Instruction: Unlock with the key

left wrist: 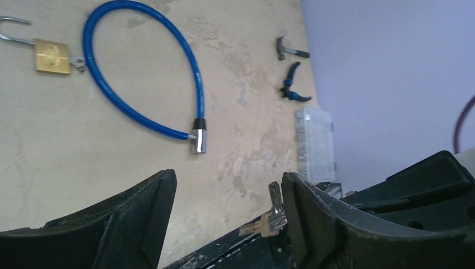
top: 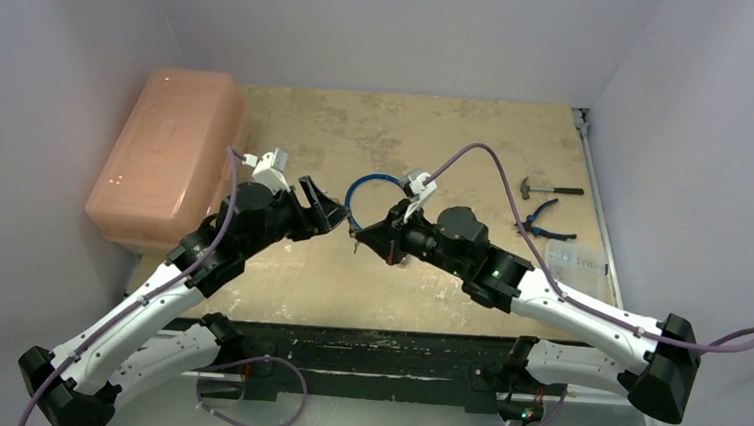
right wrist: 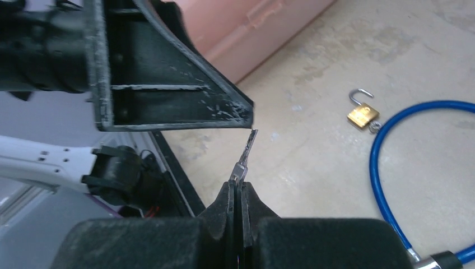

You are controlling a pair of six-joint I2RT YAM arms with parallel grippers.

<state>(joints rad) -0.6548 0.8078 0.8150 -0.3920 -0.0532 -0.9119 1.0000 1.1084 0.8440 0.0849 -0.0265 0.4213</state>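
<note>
While the right gripper (right wrist: 241,188) is pinched tight on the head of the key (right wrist: 246,154), the blade sticks out past its fingertips toward the left gripper (left wrist: 229,185), whose jaws stand wide apart with nothing between them. On my right wrist camera the key tip sits right at the corner of one left finger (right wrist: 168,84); I cannot tell whether they touch. Both grippers face each other above the table (top: 438,137), near its middle. Down on the tabletop lies the brass padlock (left wrist: 52,56), its shackle looking like an open hook, just outside the loop of the blue cable lock (left wrist: 199,84). Against the left wall sits a pink storage bin (top: 167,153). Over at the right edge I see a hammer (top: 545,190), pliers (top: 550,223) and a clear plastic case (top: 578,265).
</note>
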